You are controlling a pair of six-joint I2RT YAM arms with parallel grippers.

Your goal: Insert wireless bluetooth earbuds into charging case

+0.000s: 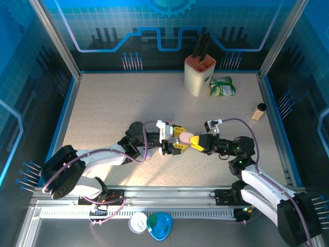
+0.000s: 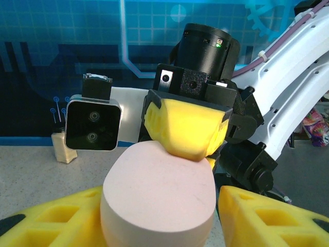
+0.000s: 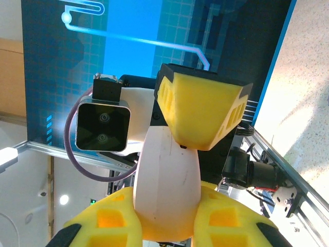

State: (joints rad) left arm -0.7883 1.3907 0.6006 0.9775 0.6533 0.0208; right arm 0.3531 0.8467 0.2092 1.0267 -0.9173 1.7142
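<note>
At the middle of the beige speckled table [image 1: 103,103], the two arms meet tip to tip around one pink charging case [image 1: 186,138]. The right gripper [image 1: 196,144] is clamped across the case's thin faces, one yellow finger [image 2: 187,126] lying on top of it. The left gripper [image 1: 181,139] is placed to take the same case across its wider sides, but its fingers [image 2: 51,218] are still part open around it, not yet clamped on it.

The case appears shut, with only a faint seam line along its edge, so I cannot tell whether any earbuds are inside. Neither gripper carries an earbud. I judge the task to be at an early or in-between step: the case likely has to be opened and the earbuds fetched and seated.

Toward the back of the table stand a cream knife block [image 1: 200,72] with dark handles, a green packet [image 1: 222,86] beside it, and a small bottle [image 1: 258,111] near the right edge. On the near rail [image 1: 205,193] lie a white round object [image 1: 138,222] and a blue-green rounded object [image 1: 159,226], touching. Blue panels [image 1: 164,25] with circuit-line graphics and metal posts [image 1: 56,36] enclose the cell.
</note>
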